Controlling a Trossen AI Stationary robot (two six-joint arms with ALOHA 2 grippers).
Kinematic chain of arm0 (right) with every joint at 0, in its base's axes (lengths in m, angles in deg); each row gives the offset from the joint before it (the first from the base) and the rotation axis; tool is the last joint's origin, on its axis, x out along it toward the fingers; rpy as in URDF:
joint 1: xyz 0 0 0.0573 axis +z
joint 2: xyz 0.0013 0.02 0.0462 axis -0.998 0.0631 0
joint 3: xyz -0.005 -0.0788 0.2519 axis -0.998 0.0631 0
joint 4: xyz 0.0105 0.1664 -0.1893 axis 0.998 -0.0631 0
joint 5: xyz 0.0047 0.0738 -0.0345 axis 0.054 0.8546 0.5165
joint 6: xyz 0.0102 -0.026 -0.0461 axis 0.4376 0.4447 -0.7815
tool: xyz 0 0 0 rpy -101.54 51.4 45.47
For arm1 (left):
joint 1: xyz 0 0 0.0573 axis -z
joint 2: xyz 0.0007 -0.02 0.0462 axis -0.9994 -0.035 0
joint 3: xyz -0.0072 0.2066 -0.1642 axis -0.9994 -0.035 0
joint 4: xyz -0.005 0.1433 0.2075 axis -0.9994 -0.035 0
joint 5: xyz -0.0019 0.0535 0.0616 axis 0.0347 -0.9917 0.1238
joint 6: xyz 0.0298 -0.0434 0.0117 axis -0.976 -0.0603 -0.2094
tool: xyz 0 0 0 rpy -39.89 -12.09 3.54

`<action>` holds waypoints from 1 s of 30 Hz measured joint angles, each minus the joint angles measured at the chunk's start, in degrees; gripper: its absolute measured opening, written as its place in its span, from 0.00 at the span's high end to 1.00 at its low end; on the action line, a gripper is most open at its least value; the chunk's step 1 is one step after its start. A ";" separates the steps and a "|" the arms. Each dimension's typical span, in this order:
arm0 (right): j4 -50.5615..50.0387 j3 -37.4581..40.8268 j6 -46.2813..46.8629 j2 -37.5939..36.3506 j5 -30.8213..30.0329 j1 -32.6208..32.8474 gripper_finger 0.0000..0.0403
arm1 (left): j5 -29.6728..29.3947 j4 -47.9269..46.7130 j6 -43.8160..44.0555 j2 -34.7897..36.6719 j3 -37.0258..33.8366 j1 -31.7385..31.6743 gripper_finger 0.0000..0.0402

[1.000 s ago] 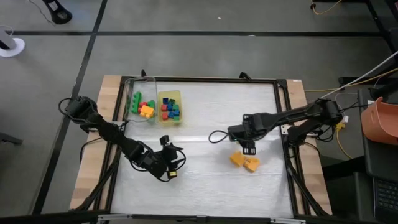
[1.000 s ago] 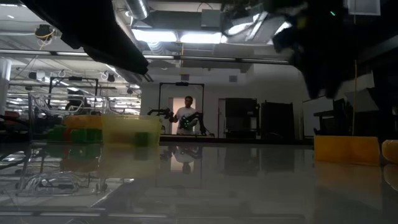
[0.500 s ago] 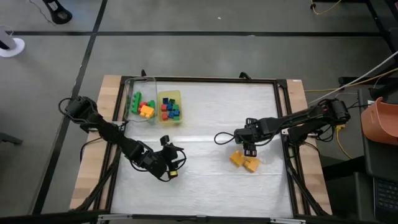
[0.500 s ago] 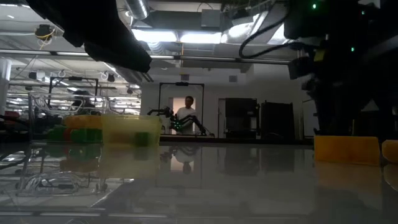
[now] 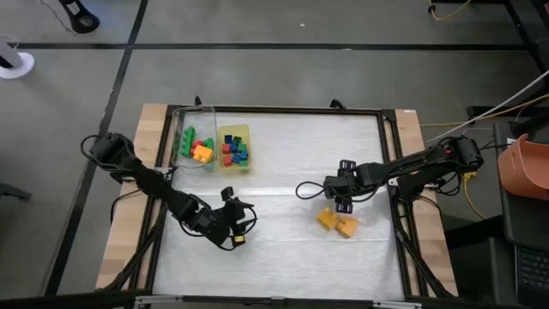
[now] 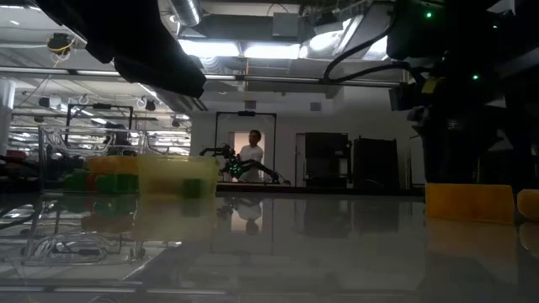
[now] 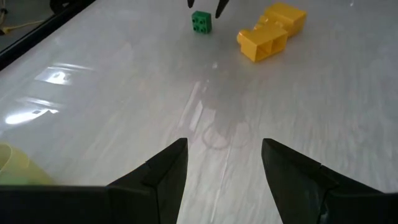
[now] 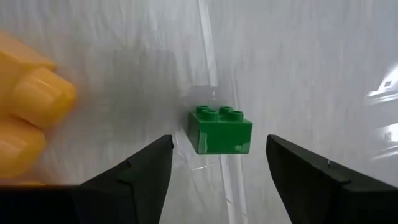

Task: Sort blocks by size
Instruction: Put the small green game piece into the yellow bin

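Note:
A small green block (image 8: pixel 221 129) sits on the white table, next to two yellow bricks (image 5: pixel 339 223) that lie together. My right gripper (image 8: pixel 219 142) is open, low over the table, with one finger on each side of the green block and a gap on both sides. In the high view the right gripper (image 5: pixel 343 202) hides the block. My left gripper (image 7: pixel 224 165) is open and empty near the table's front left (image 5: pixel 232 225). The left wrist view shows the green block (image 7: pixel 201 21) and the yellow bricks (image 7: pixel 272 31) farther off.
A clear plastic container (image 5: pixel 192 146) with green, red and yellow bricks stands at the far left. Beside it is a yellow tray (image 5: pixel 234 148) with several small red and blue cubes. A black frame (image 5: pixel 390 172) edges the table. A person stands far back in the room (image 6: pixel 250 156).
My right gripper has gone a little toward the table's right edge and come down toward the table beside the yellow bricks. It now stands around the green block. The blocks have stayed where they were.

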 joint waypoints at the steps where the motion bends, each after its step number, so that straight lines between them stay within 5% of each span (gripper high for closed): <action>1: 0.00 0.02 -0.02 0.00 -0.24 0.00 0.36 | 0.00 -0.01 0.00 0.00 0.00 0.00 0.52; 10: 2.59 0.02 -0.24 0.00 1.00 -5.03 0.36 | 0.00 -0.01 0.02 0.00 0.00 0.02 0.52; 15: 2.58 0.02 -0.25 0.00 6.80 -8.00 0.36 | 0.00 -0.04 0.02 0.00 0.00 0.07 0.52; 30: 4.34 2.27 1.22 0.07 7.94 -8.26 0.36 | 0.02 -0.10 -0.39 0.00 0.00 0.08 0.52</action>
